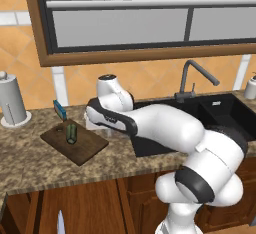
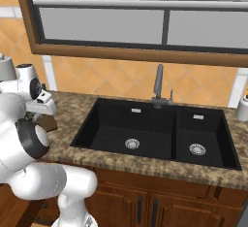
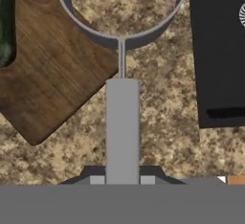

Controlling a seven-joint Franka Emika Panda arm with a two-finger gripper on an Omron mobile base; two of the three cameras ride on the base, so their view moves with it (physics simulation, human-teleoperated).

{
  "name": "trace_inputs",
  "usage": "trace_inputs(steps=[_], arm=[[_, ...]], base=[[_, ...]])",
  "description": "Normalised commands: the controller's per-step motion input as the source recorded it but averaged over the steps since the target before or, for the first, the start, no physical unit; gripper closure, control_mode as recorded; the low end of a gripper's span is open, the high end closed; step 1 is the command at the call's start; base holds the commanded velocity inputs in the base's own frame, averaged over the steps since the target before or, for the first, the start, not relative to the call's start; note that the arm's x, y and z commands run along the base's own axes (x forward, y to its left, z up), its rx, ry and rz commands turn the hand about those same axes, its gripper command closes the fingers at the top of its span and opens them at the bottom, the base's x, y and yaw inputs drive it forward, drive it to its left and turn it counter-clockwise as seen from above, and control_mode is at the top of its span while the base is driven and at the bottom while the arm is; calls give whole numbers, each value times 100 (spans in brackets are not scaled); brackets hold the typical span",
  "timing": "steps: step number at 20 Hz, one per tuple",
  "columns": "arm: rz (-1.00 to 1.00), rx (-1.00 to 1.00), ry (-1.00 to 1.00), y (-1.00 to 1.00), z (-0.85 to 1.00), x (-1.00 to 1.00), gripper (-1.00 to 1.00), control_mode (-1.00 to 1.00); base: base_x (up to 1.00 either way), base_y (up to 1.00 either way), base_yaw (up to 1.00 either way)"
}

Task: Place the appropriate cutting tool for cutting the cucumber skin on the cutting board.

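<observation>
In the hand view the cutting tool (image 3: 122, 122), a slim grey peeler, runs straight up from my gripper (image 3: 122, 180), which is shut on its handle. Its loop head (image 3: 122, 39) hangs over the granite just beside the corner of the cutting board (image 3: 57, 74). The dark brown board fills the left of that view, and the dark green cucumber (image 3: 5, 24) lies at its far left edge. From the left base view the cutting board (image 1: 80, 148) lies on the counter with the cucumber (image 1: 71, 133) on it, and my hand hovers just right of it.
A small teal block (image 1: 60, 109) stands behind the board. A paper towel roll (image 1: 11, 100) is at the far left. The black sink (image 2: 145, 131) with its faucet (image 2: 159, 88) lies to the right. A soap bottle (image 1: 251, 87) sits at the far right.
</observation>
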Motion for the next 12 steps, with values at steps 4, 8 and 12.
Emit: trace_inputs(steps=[4, 8, 12], arm=[[0, 0, 0, 28, -44, 37, 100, -100], [0, 1, 0, 43, -41, 31, 100, -100], [0, 3, 1, 41, -51, 34, 100, -100]], base=[[0, 0, 0], [0, 0, 0], [0, 0, 0]])
